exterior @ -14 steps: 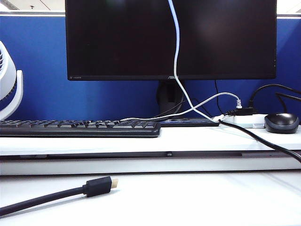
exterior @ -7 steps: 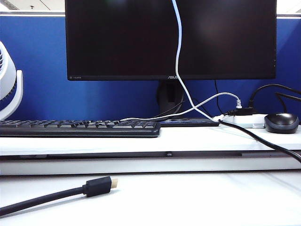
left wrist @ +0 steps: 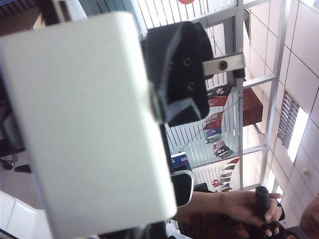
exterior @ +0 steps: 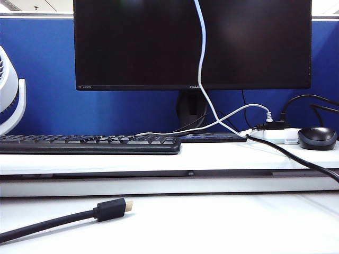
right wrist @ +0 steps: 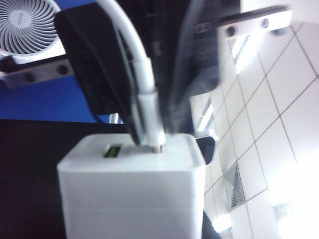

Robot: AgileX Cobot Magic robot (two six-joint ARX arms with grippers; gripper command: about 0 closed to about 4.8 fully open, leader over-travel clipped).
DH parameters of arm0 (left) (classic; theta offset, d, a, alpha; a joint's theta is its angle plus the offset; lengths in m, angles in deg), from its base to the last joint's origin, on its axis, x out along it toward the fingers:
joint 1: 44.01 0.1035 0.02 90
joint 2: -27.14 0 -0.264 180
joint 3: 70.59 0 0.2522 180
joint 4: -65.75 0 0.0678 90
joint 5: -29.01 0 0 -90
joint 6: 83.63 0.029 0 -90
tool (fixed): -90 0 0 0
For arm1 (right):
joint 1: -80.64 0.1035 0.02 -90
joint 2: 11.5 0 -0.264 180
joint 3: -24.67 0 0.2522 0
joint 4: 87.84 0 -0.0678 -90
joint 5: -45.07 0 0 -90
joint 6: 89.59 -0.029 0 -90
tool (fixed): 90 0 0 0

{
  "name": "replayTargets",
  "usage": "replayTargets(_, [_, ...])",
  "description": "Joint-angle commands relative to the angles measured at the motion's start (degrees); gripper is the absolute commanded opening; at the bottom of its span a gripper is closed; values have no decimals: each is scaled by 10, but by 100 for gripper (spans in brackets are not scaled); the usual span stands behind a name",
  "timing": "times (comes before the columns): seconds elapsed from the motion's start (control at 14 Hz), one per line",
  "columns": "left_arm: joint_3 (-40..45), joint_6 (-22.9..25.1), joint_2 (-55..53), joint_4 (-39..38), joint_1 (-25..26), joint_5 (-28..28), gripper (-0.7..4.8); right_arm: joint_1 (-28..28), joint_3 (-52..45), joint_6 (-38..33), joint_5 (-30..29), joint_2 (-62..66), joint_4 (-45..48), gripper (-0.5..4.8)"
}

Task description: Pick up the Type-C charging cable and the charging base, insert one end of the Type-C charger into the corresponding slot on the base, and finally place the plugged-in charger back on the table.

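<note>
Two grippers work above the exterior view. The right gripper is clamped on the charging base (left wrist: 94, 129), a light, smooth, rigid block, best pinched on its flat sides. The left gripper pinches the Type-C charging cable (right wrist: 144, 94) at its stiff plug, whose tip touches the base's port; its soft cord hangs at 12 o'clock before the monitor (exterior: 132, 42).

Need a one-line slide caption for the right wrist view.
Right pincer holds the charging base, with the Type-C charging cable plug at its slot.
</note>
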Motion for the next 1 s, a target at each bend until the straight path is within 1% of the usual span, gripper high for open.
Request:
replayTargets(0.07, [-1,4,1,5,0,-1,43,1,2,-4,-7,-3,13,-1])
replayTargets(0.14, [-1,4,1,5,0,-2,-6,1,2,-4,-19,-3,13,-1])
replayTargets(0.29, [-1,2,1,0,0,-3,-6,1,2,-4,-51,-3,13,-1])
replayTargets(0.36, [-1,2,1,-28,0,-1,-6,1,2,23,-66,-4,5,-1])
replayTargets(0.57, [-1,3,1,-47,0,-1,-6,5,2,46,-76,-6,-6,-1])
replayTargets(0.64, [-1,4,1,-47,0,-1,-6,15,2,46,-75,-7,-13,-1])
replayTargets(0.71, [-1,4,-2,-47,0,-1,-6,37,2,47,-70,-6,-19,-1])
replayTargets(0.78, [-1,5,-3,-47,0,-1,-6,40,2,47,-68,-6,-19,-1])
replayTargets(0.93, [-1,8,-3,-47,0,-10,-6,43,2,47,-46,-6,-25,-1])
replayTargets(1.0, [-1,9,-3,-47,0,-14,-6,44,2,47,-22,-6,-26,-1])
